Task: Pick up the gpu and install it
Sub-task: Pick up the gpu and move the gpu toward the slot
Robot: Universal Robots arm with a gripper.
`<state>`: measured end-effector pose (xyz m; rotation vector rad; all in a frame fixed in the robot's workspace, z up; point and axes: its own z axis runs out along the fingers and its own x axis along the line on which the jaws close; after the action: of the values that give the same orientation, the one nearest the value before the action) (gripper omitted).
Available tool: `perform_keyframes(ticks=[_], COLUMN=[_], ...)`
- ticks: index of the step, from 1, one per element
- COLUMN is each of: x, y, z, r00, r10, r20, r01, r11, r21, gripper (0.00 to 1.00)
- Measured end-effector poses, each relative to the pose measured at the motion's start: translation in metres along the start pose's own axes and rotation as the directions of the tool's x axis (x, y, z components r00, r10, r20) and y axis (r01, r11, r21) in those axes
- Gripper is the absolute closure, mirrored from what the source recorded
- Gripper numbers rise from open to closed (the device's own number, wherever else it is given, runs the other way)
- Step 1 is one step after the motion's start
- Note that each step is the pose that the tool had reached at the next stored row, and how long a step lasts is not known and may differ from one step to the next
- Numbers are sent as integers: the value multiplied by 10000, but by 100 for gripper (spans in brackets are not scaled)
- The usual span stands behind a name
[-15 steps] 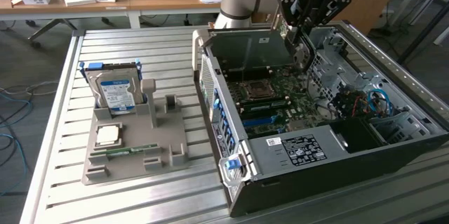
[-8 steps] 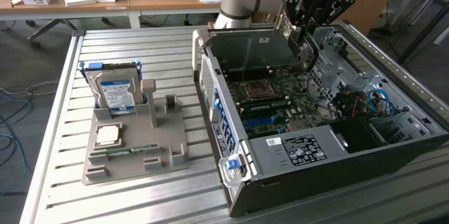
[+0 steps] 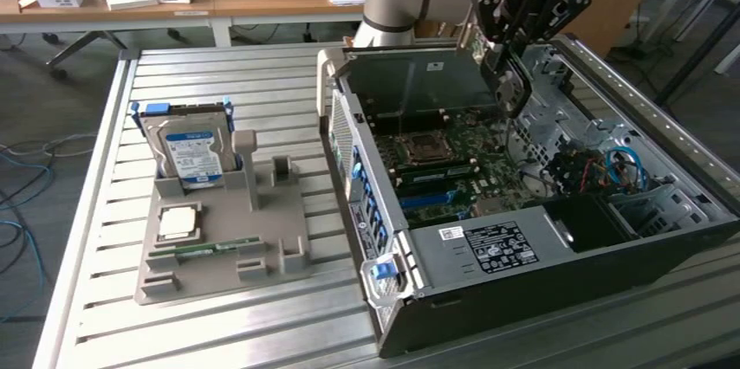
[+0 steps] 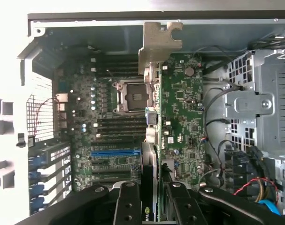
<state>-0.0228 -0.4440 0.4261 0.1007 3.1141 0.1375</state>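
My gripper (image 3: 507,47) hangs over the open computer case (image 3: 463,252), shut on the gpu (image 3: 510,85). The gpu is a thin dark card held upright on edge, with its lower end just above the green motherboard (image 3: 463,170). In the wrist view the gpu (image 4: 151,140) shows edge-on between my black fingers (image 4: 128,206), and its silvery end bracket (image 4: 158,42) points toward the case's far wall. Below it lie the motherboard's expansion slots (image 4: 114,152) and the processor socket (image 4: 133,96).
A grey holder tray (image 3: 220,239) on the slatted table at the exterior view's left carries a hard drive (image 3: 191,152), a processor chip (image 3: 179,222) and a memory stick (image 3: 197,250). Coloured cables (image 3: 607,170) and a metal drive cage (image 4: 259,103) crowd one side of the case.
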Motion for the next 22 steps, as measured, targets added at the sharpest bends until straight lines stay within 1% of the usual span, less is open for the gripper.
perform_keyframes(ticks=[3, 22], x=[-35, -65], y=[2, 4], z=[1, 2], r00=[10000, 10000], r10=[0, 1], r20=[-1, 0], r01=[0, -1], r11=[10000, 10000], r21=[-12, -18], gripper=[74, 74])
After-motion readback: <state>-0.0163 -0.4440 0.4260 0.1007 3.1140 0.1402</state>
